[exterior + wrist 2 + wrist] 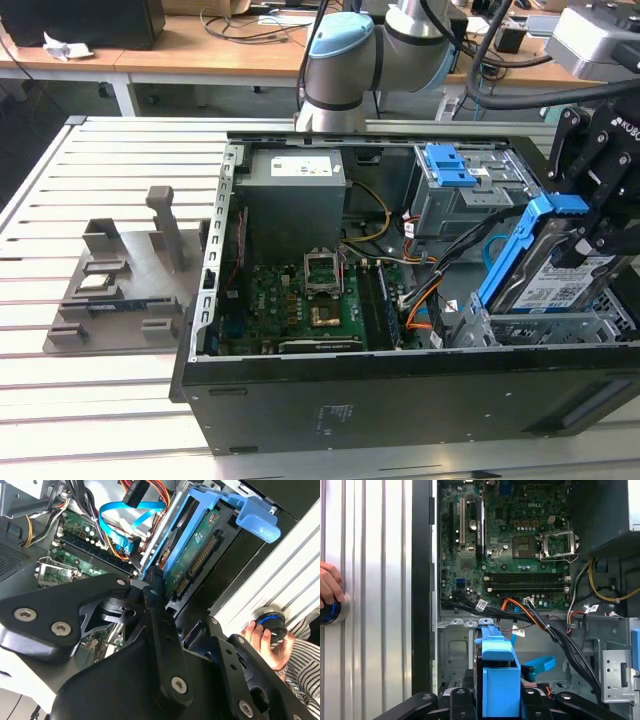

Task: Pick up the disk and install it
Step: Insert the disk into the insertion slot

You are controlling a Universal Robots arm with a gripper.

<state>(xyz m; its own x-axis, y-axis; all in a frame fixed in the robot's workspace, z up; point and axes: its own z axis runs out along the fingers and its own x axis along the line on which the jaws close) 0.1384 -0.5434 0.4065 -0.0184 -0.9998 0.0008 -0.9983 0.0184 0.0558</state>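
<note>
**Disk in the gripper, poised over the bay**

Black gripper [495, 700] links sat closest in both wrist views, and the fingers were clenched on the disk [555, 282], pinching it across its flat faces. In the exterior view the disk hung tilted, handle end up. Its lower end dipped toward the open bay [500, 328] in the corner of the case [400, 400] at the exterior view's right. I could not tell whether it was touching the bay's metal yet.

To my eye the pick-up was done and the install was the step in hand, with the disk not yet seated. Beyond it sat the grey cage with its own blue latch [447, 165], untouched. The motherboard [300, 300] lay bare in the middle of the case.

A blue cable [117, 517] looped just beside the bay, and a bundle of black and orange leads [540, 625] ran past its mouth. Seating the disk would, I judged, call for the carrier to come square with the bay's rails. It would also need to keep off those leads on the way down.

Off to one side of the slatted table [120, 420], a person's hand [327, 585] rested on a round button [331, 614].
</note>
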